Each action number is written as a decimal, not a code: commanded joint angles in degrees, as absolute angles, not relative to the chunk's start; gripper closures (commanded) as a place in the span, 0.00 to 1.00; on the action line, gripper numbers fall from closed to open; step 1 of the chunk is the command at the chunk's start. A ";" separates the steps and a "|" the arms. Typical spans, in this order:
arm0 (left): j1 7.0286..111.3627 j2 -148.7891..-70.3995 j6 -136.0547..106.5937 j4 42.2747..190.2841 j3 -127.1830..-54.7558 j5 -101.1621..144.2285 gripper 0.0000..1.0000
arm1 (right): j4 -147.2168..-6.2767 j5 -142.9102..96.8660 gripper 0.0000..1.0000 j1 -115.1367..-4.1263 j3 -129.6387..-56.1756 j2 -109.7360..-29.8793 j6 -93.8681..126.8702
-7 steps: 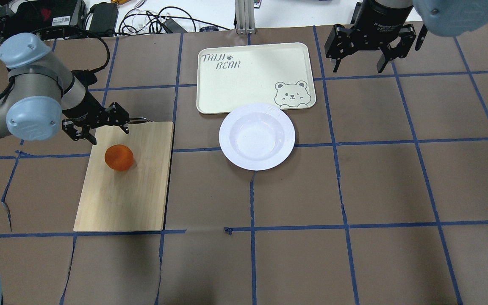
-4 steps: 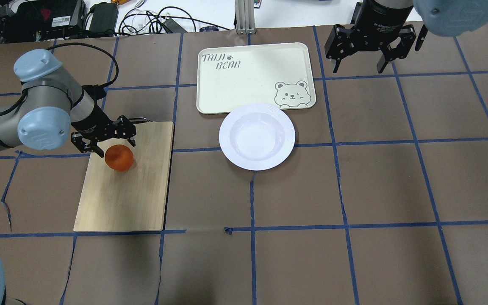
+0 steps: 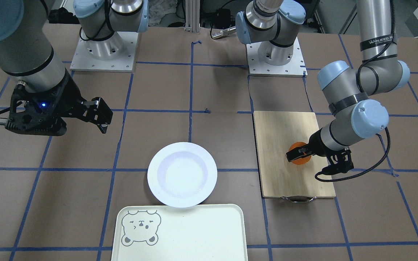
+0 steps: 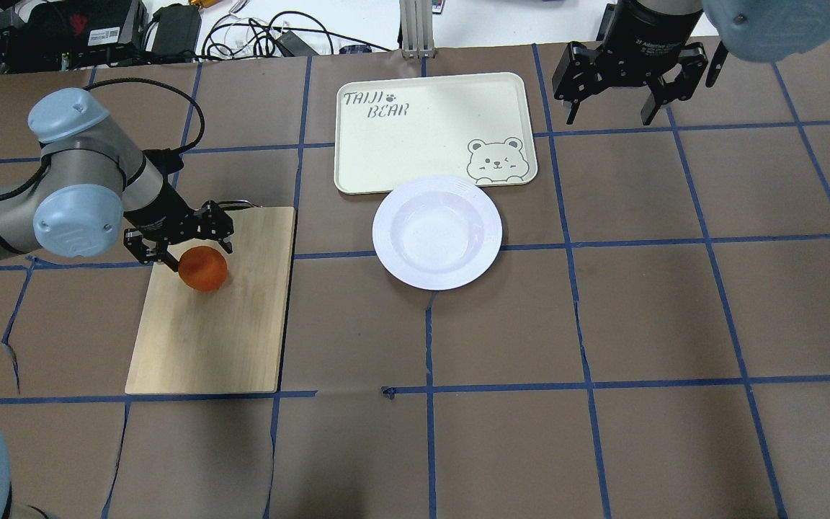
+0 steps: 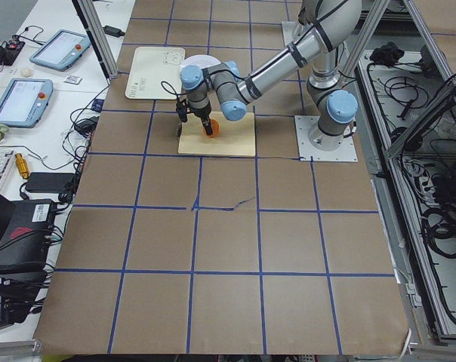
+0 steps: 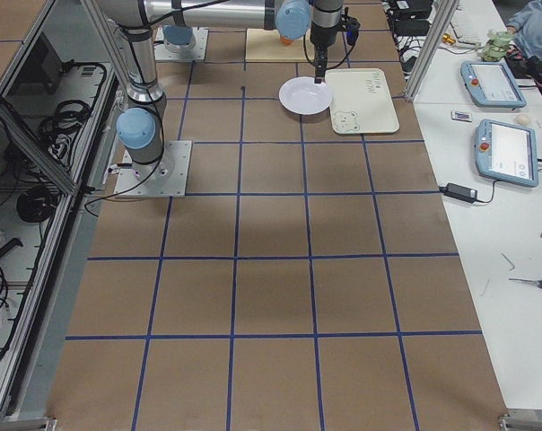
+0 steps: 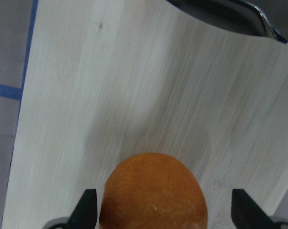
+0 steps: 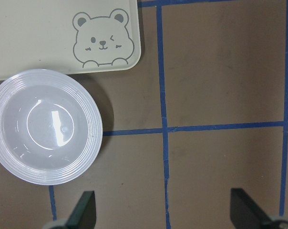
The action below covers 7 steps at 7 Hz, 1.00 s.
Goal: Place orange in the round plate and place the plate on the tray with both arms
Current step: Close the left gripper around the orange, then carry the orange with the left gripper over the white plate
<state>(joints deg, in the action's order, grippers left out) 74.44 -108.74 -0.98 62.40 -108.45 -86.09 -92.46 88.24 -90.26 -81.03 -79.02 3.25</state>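
Orange (image 4: 202, 268): small, round and bright orange, with a little shine on the skin and tiny dimples seen up close from the left wrist.
Where the orange is: sitting on the wooden cutting board (image 4: 220, 339), in the half near the metal handle (image 3: 298, 198), well apart from the plate.
Left gripper (image 4: 195, 254): low over the orange, jaws wide open, one black finger on each side of the fruit, with a small gap showing on both sides.
Round plate (image 4: 491, 232): white and glossy, with ridged rings on a wide rim and a shallow dip in the middle; nothing in it.
Where the plate is: flat on the brown table (image 4: 638, 303), far edge right at the tray's rim beside the bear face; touching or a bit over it, hard to tell.
Tray (image 4: 429, 130): pale cream, rounded corners, a grey winking bear in one corner and the words "TAIJI BEAR" in the other.
Right gripper (image 4: 611, 108): up in the air off to the side of the tray, jaws open wide, holding nothing.
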 commanded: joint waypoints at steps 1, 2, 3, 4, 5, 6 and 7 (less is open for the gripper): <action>74.44 -109.86 -1.14 62.05 -108.11 -86.04 0.43 | -92.46 88.24 0.00 -90.26 -81.04 -79.01 3.25; 74.44 -109.95 -1.14 61.96 -108.02 -85.96 0.86 | -92.37 88.24 0.00 -90.26 -81.04 -79.01 3.25; 74.44 -109.52 -1.66 61.96 -107.41 -85.43 0.95 | -92.29 88.24 0.00 -90.26 -81.04 -79.01 3.25; 75.23 -109.34 -2.10 62.40 -104.71 -85.26 0.95 | -92.20 88.24 0.00 -90.26 -81.04 -79.01 3.25; 77.67 -109.34 -5.50 63.62 -101.02 -84.04 0.95 | -92.20 88.24 0.00 -90.26 -81.04 -79.01 3.25; 80.91 -110.12 -11.80 63.81 -98.46 -81.15 0.99 | -92.20 88.24 0.00 -90.26 -81.04 -79.01 3.25; 84.17 -110.74 -18.39 63.11 -97.31 -79.30 0.99 | -92.28 88.24 0.00 -90.18 -81.04 -79.01 3.25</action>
<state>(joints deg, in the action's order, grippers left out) 80.46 -110.05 -11.18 63.44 -99.42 -81.69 -92.22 88.24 -90.25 -81.03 -79.01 3.25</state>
